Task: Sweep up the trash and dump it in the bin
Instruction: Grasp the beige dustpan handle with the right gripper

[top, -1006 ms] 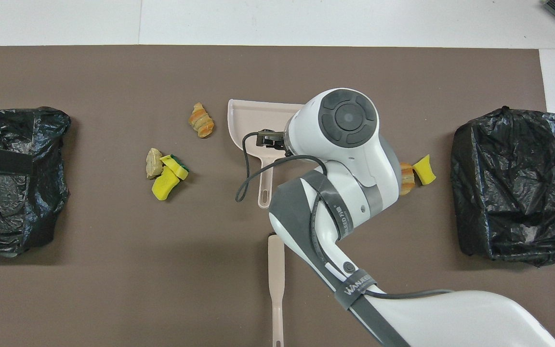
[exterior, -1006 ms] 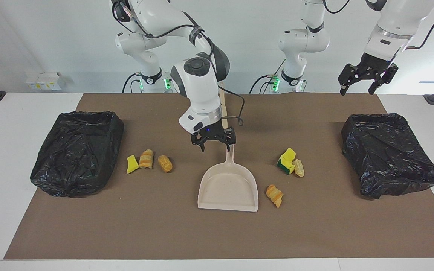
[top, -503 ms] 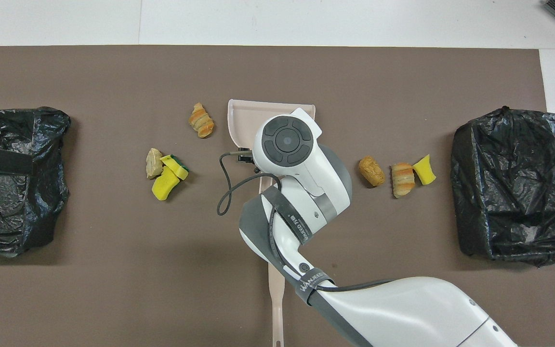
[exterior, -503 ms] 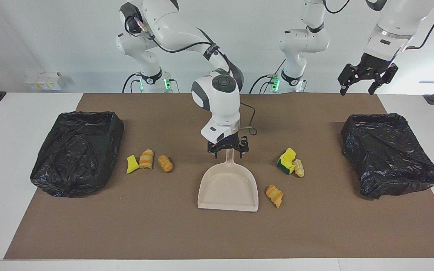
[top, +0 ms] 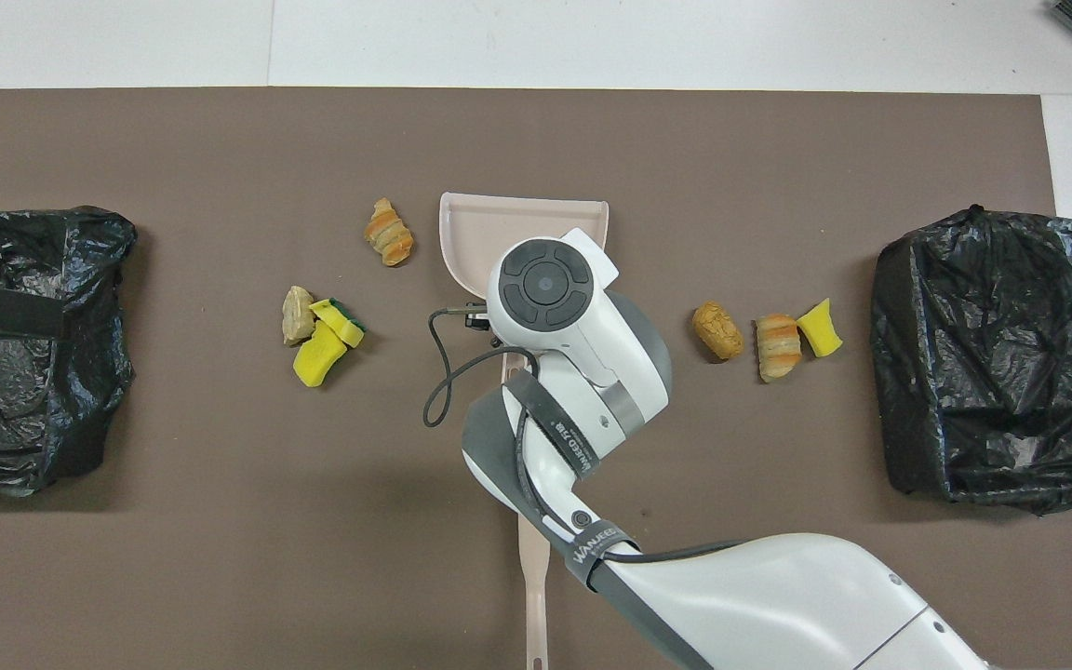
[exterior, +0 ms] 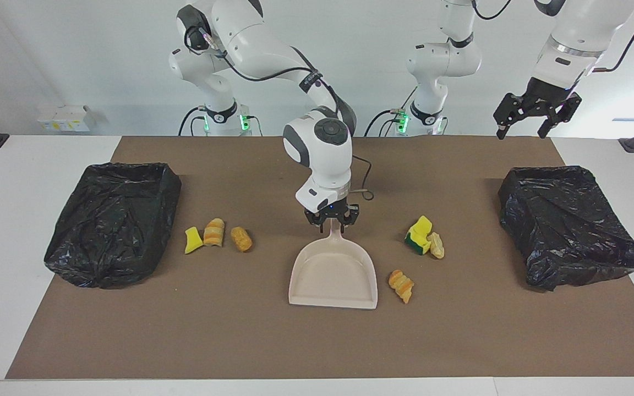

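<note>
Right gripper [exterior: 332,220]: you have it down at the handle of the beige dustpan [exterior: 334,275], a finger on each side of the handle; whether it has clamped yet, you cannot tell.
Left gripper [exterior: 531,115]: your left arm waits, raised over the table's edge at its own end, fingers spread apart and holding nothing.
Trash, right arm's end: a yellow sponge chunk [exterior: 191,240] and two orange ridged lumps [exterior: 213,232] sit in a row beside one black-bagged bin [exterior: 113,220].
Trash, left arm's end: a green-sided sponge chunk [exterior: 419,234], with a tan lump [exterior: 436,245] touching it, and one ridged lump [exterior: 401,285] just beside the dustpan's mouth.
Other bin [exterior: 567,225]: at the left arm's end.
Brush handle [top: 533,577]: lies nearer the robots than the dustpan.
</note>
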Motion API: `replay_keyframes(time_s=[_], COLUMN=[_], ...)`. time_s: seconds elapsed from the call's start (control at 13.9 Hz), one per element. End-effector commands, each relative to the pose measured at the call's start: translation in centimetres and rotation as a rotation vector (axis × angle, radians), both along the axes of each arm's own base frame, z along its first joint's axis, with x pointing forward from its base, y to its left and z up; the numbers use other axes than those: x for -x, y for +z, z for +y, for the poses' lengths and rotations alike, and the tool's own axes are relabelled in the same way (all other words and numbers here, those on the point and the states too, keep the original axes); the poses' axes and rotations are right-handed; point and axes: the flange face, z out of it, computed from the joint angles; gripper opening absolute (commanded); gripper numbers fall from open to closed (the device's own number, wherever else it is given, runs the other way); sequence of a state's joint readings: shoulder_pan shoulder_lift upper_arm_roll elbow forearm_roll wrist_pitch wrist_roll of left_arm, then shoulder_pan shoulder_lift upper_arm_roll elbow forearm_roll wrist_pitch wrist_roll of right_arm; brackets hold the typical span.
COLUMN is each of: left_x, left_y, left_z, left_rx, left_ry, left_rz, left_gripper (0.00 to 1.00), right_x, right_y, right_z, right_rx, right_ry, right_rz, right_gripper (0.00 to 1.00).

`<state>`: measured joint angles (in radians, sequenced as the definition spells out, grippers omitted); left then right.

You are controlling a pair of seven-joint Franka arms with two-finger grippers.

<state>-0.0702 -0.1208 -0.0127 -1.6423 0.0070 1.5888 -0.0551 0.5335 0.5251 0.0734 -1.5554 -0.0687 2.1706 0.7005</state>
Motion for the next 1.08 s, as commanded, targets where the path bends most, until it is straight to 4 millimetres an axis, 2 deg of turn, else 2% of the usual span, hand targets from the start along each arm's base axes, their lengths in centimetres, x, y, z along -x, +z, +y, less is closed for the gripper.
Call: replay_keyframes(time_s=[0.0,0.36,0.65,1.01], left_x=[0.1,0.1,0.1,0.1], left_y=[0.2,0.2,0.2,0.2], left_z=[0.1,0.1,0.1,0.1], left_rx=[0.004,0.004,0.004,0.004], left_ry=[-0.005,-0.005,-0.005,-0.005], left_rz=[-0.003,-0.003,-0.003,-0.003], left_gripper=[1.00,1.00,1.00,1.00], right_x=[1.0,1.5,2.6,4.4], right_y=[0.2,0.3,0.7,0.1], right_z=[-0.5,-0.5,0.6,-0.1], right_rx=[0.028,0.049,0.047,0.073], right_ry=[-0.025,-0.021,0.000,0.012], right_rz=[0.012,0.039,0.053,0.086], right_gripper=[0.56,0.56,0.56,0.55])
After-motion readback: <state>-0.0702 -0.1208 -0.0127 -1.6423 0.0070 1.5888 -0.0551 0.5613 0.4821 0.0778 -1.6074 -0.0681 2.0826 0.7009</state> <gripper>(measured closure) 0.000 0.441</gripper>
